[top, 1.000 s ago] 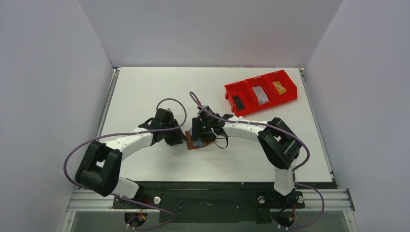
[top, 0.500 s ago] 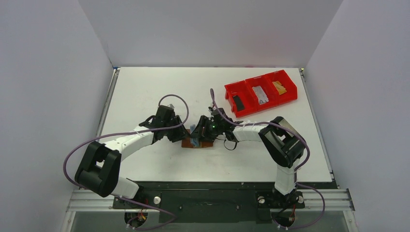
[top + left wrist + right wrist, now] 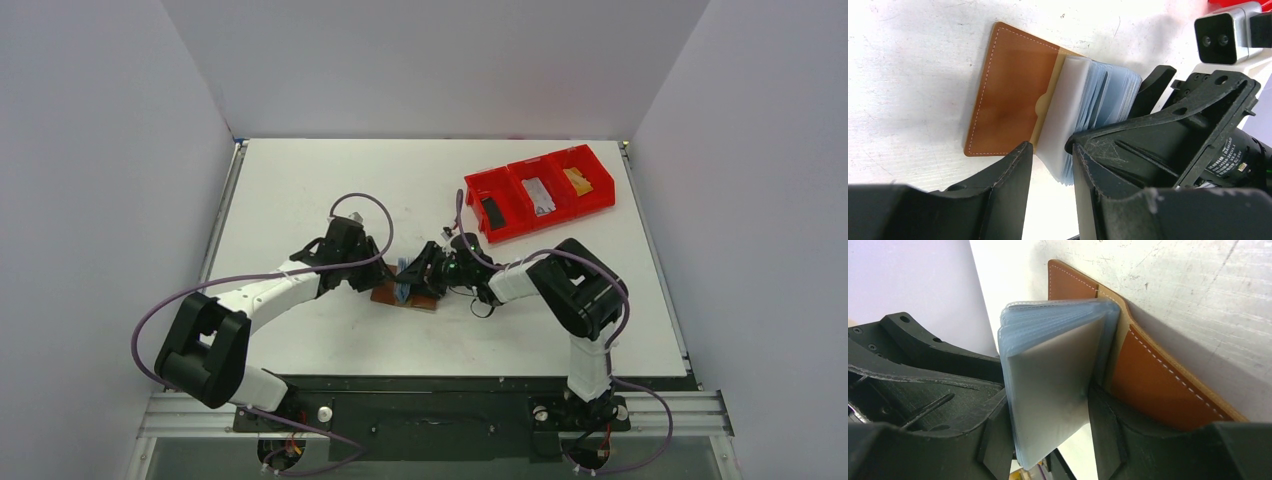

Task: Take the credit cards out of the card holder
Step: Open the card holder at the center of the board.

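Observation:
The brown card holder [image 3: 386,295] lies open on the table between both grippers. Its flat leather flap shows in the left wrist view [image 3: 1013,90] and in the right wrist view [image 3: 1158,385]. Its pale blue sleeves [image 3: 1048,365] stand up in a fanned stack. My right gripper [image 3: 414,279] [image 3: 1048,405] lies low on its side, with both fingers touching the stack. My left gripper [image 3: 377,277] [image 3: 1050,150] is slightly open, its tips at the flap's edge and the sleeves' corner [image 3: 1058,150]. I see no card inside the sleeves. A black card [image 3: 492,212] lies in the red bin.
The red three-compartment bin [image 3: 548,221] stands at the back right, also holding a pale card [image 3: 541,195] and a yellow one [image 3: 577,180]. Grey walls close in the table on three sides. The right arm's cable loops near the holder.
My right wrist has tipped onto its side, its fingers now around the raised sleeves. The holder has slid slightly left. My left gripper has barely moved.

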Tool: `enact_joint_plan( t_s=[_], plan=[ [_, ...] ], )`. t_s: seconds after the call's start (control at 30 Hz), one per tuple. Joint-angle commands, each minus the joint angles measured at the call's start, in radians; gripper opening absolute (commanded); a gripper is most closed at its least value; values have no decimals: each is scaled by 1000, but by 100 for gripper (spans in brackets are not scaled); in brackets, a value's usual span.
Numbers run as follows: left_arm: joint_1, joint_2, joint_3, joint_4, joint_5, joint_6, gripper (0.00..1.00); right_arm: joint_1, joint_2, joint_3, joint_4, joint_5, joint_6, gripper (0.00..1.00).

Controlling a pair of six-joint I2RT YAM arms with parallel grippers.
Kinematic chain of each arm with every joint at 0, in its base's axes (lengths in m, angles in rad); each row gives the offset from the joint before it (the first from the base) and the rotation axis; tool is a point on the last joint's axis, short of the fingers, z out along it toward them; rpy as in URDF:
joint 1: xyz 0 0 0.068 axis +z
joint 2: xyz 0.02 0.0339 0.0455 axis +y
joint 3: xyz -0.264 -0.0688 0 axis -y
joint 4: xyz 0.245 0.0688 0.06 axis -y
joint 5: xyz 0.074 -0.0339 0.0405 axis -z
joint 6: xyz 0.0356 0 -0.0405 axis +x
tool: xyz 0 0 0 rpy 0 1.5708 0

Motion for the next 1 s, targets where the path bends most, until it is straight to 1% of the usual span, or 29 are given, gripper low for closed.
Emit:
enact_joint_plan(
  t_s=[0.0,0.1,0.2,0.43,0.6,0.7,0.8,0.87,0.97],
  plan=[
    [-46,-15,34,-45,-3,31,33,9,51,-29,125,-39,77,38],
    [-59,-13,34,-51,-7,36,33,7,55,-31,123,-36,73,35],
    [-62,-12,30,-58,-14,36,29,2,54,-32,107,-31,61,30],
    [-64,13,31,-76,-62,46,24,-8,33,-30,35,-15,7,29],
    [-65,32,21,-56,-62,44,19,-12,12,-31,-4,-7,-21,30],
    [-69,38,22,-52,-52,50,15,-13,5,-26,-27,-2,-39,31],
    [-73,37,18,-52,-55,57,15,-13,-17,-13,-73,13,-69,33],
    [-73,46,20,-60,-63,59,13,-13,-40,-3,-118,30,-99,36],
    [-73,64,21,-63,-67,58,12,-11,-77,19,-220,59,-161,43]
  ],
)
